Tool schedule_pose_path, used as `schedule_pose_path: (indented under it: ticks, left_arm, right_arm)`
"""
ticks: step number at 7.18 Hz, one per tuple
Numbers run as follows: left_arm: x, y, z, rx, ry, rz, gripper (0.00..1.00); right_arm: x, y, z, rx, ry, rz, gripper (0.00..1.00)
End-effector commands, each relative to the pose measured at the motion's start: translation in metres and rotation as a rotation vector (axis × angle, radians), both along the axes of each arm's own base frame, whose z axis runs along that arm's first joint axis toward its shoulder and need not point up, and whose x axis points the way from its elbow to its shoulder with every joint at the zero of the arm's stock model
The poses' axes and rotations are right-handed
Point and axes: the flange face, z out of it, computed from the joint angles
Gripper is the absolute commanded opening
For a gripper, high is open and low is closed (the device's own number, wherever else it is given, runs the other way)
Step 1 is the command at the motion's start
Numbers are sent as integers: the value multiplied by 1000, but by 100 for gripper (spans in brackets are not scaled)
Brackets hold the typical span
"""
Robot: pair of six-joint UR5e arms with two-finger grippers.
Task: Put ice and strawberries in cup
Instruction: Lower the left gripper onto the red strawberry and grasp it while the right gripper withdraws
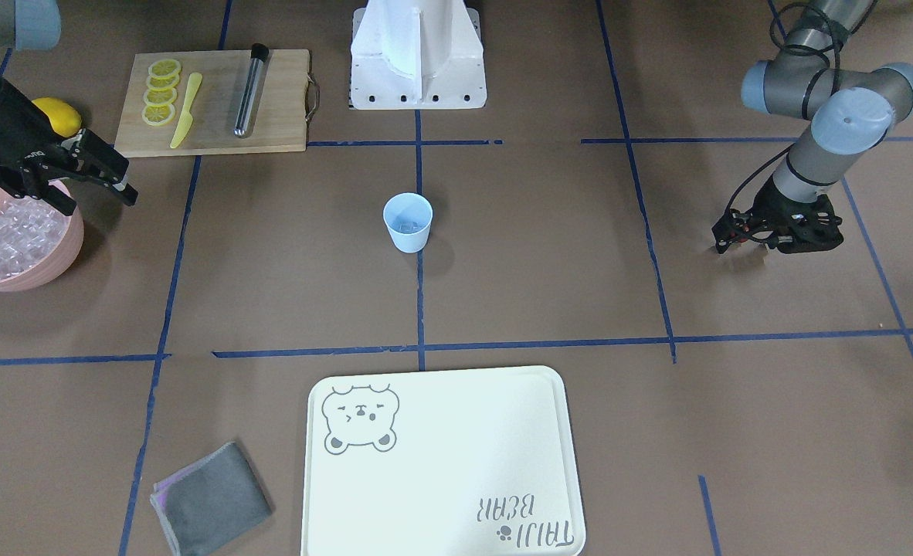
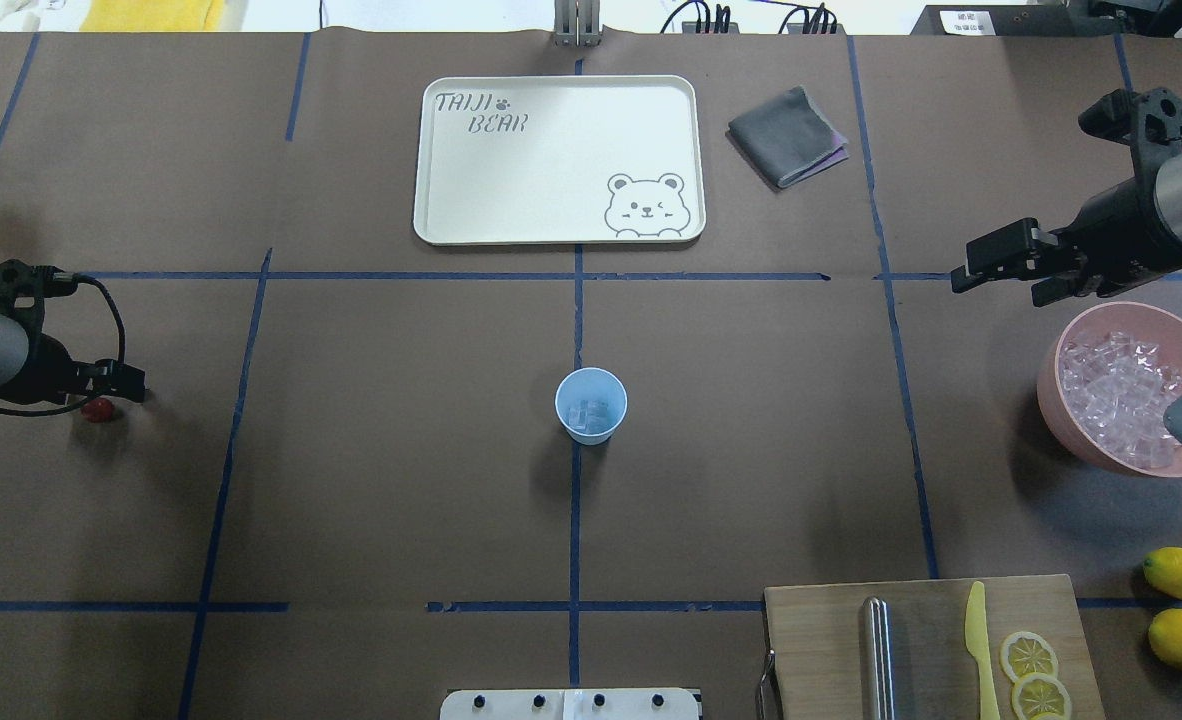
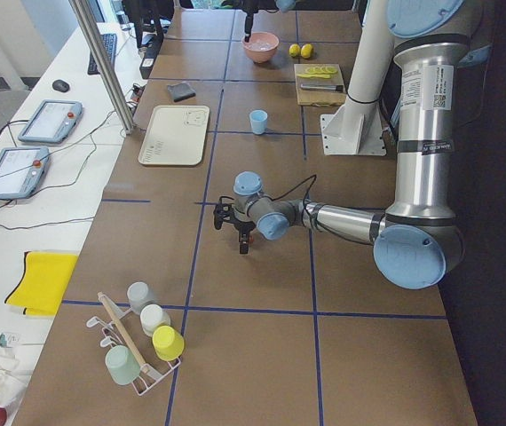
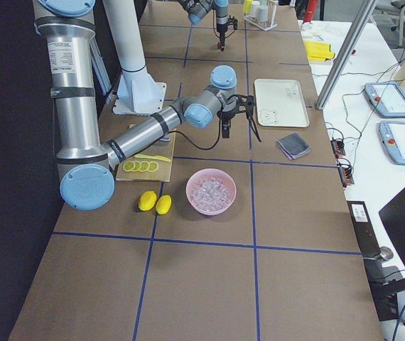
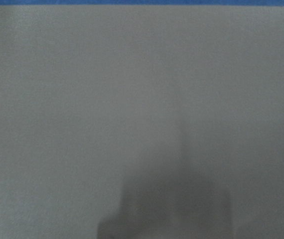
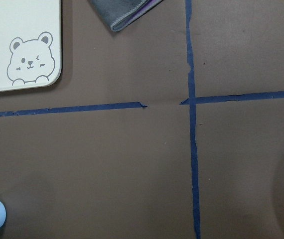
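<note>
Clearly the strawberry was your step in hand. The cup (image 2: 591,405) stood alone at the middle of the table (image 2: 371,450) with some ice (image 2: 591,413) in its bottom and no berry in it. The strawberry (image 2: 99,409) lay on the table far out on the robot's left, well apart from the cup. It peeked from under the left gripper (image 2: 116,388), which sat low, right at the surface. You could not tell from any view whether its fingers were spread round the berry or closed on it, and the left wrist camera gave only blurred table. The right gripper (image 2: 1001,268) hung empty with its fingers spread, by the far rim of the bowl (image 2: 1061,400) of cubes.

To do it well, I'd judge you needed the berry centred between the fingers before closing. It called for a soft squeeze, since it looked small, round and likely to roll or bruise. The overhead view was the place to check that it came up with the gripper. At the cup, the safe release was low over the mouth, so the berry neither bounced out nor tipped the light cup. With the right arm by the bowl, the path across looked free.
</note>
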Motion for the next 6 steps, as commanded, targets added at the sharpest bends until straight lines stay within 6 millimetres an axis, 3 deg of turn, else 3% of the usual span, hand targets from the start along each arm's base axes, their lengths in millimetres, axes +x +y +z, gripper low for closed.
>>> schedule_pose_path:
  ticks: [1, 3, 4, 5, 6]
  left_arm:
    - [-1, 5, -1, -14, 32, 16, 92]
    - [-9, 12, -2, -14, 32, 14, 92]
    - [-16, 20, -4, -13, 33, 14, 86]
    - [-16, 21, -3, -16, 31, 14, 72]
    - [-17, 22, -1, -18, 28, 13, 46]
  right_arm:
    - [-1, 0, -2, -3, -3, 3, 100]
    - [-3, 1, -2, -4, -3, 0, 100]
    - [-3, 1, -1, -5, -3, -1, 100]
    - [-4, 1, -3, -4, -4, -2, 100]
    - [-5, 2, -4, -7, -7, -2, 100]
